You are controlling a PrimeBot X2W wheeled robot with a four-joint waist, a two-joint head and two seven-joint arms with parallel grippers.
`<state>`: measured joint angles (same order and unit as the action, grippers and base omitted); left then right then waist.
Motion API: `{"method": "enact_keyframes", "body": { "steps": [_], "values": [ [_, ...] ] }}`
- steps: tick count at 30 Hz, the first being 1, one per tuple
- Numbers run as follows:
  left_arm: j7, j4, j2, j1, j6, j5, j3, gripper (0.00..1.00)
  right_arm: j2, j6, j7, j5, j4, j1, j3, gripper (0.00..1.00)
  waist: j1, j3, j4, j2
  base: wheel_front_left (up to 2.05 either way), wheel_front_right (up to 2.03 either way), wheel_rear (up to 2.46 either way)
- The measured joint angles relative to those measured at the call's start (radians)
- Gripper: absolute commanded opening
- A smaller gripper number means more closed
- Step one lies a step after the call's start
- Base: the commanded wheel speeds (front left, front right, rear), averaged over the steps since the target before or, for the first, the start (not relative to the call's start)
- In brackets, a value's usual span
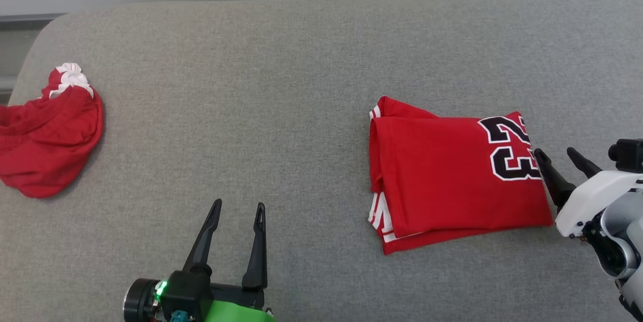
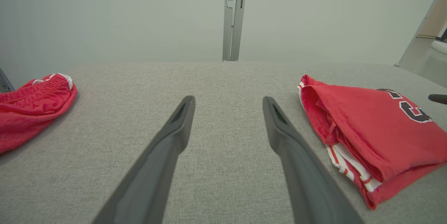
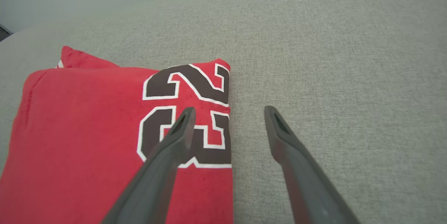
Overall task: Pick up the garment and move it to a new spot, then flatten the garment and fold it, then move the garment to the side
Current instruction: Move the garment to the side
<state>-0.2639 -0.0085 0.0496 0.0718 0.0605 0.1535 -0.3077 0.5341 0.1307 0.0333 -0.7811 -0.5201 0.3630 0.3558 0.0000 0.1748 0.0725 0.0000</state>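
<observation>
On the bench (image 1: pixel 281 86), at 9 o'clock, lay crumpled red shorts (image 1: pixel 47 146). The left end effector (image 1: pixel 238 204) sat low at 6 o'clock, fingers spread wide, pointing to 12, empty. The folded red jersey (image 1: pixel 452 181) lay toward 3 o'clock. The right end effector (image 1: pixel 554 151), wide and empty, angled in from 4 o'clock, one finger over the jersey's numbered edge.

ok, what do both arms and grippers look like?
Left gripper: two long tapered dark fingers, slotted near the tips, black base with a lit green light, bright green housing. Right gripper: same dark fingers on a white wrist shell with a black block on top.
</observation>
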Motion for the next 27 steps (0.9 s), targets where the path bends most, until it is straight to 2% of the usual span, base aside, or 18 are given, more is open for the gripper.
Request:
{"method": "enact_keyframes", "body": {
  "steps": [7,8,9,10,14,18,27],
  "values": [
    [0.0,-0.002,0.0,-0.032,-0.009,0.009,-0.004,1.0,0.009,0.0,-0.051,-0.052,-0.057,0.037,0.065,1.0,0.0,0.05,0.022,0.0,0.0,0.0,0.0],
    [0.0,-0.002,0.0,-0.035,-0.009,0.01,-0.003,1.0,0.009,0.0,-0.059,-0.066,-0.059,0.045,0.075,0.84,0.0,0.059,0.025,0.0,0.0,0.0,0.0],
    [0.0,-0.002,0.0,-0.037,-0.009,0.01,-0.003,1.0,0.01,0.0,-0.066,-0.072,-0.059,0.051,0.086,0.58,0.0,0.066,0.026,0.0,0.0,0.0,0.0],
    [0.0,-0.001,0.0,-0.04,-0.01,0.01,-0.002,1.0,0.013,0.0,-0.067,-0.076,-0.057,0.058,0.097,0.01,0.0,0.075,0.028,0.0,0.0,0.0,0.0],
    [0.0,-0.005,0.0,-0.06,-0.018,0.007,0.001,1.0,0.045,0.0,-0.041,-0.069,-0.039,0.106,0.145,0.0,0.0,0.112,0.031,0.0,0.0,0.0,0.0],
    [0.0,-0.015,0.0,-0.085,-0.031,-0.009,0.003,1.0,0.105,0.001,0.024,0.005,-0.041,0.203,0.171,0.0,0.0,0.154,0.026,0.0,0.0,0.0,0.0],
    [0.0,-0.084,0.0,-0.188,-0.076,-0.056,-0.015,1.0,0.241,0.001,0.057,0.094,-0.106,0.464,0.113,0.0,0.0001,0.282,0.001,0.0,0.0,0.0,0.0]
  ]
}}
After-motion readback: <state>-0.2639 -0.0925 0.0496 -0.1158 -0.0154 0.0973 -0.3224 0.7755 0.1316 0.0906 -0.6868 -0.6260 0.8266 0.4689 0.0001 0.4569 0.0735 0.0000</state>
